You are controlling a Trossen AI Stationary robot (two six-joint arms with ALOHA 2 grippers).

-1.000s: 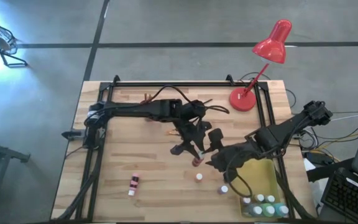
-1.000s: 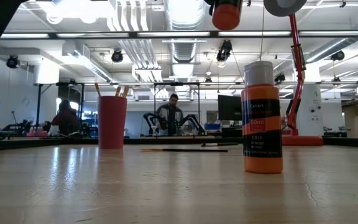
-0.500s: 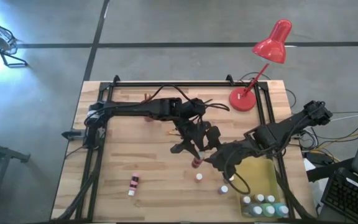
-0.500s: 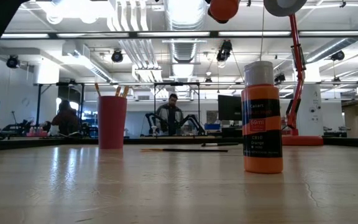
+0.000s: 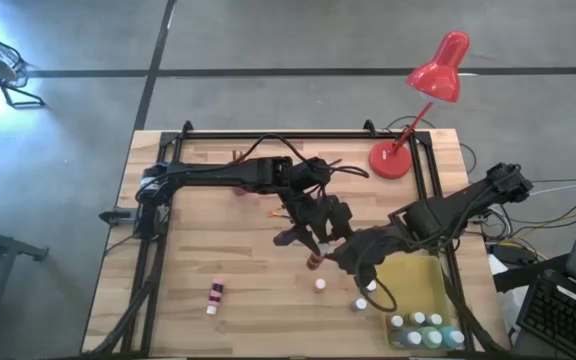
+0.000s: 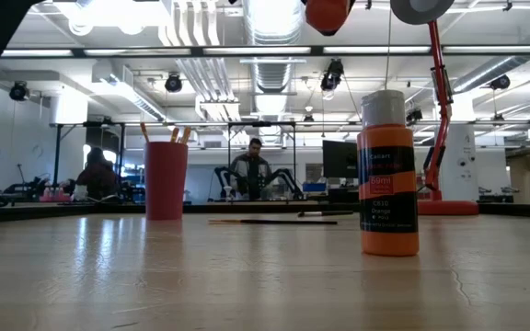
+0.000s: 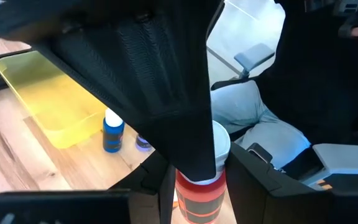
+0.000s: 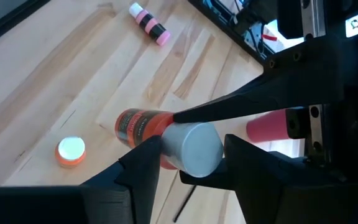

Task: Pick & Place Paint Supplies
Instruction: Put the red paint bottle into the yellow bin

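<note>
The high view looks straight down on the whole desk [image 5: 218, 230] and both arms from well above. The low view sits at desk-top height, facing level across the desk into the room, very near an orange paint bottle [image 6: 387, 175]. Each wrist view looks closely past its own fingers at a red paint bottle [image 7: 201, 190] and shares it with the other. The red lamp [image 5: 430, 85] shows in the high and low views.

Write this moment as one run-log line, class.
phase: likely handover, mid-air | left gripper: shut on red paint bottle | right gripper: at its white cap
</note>
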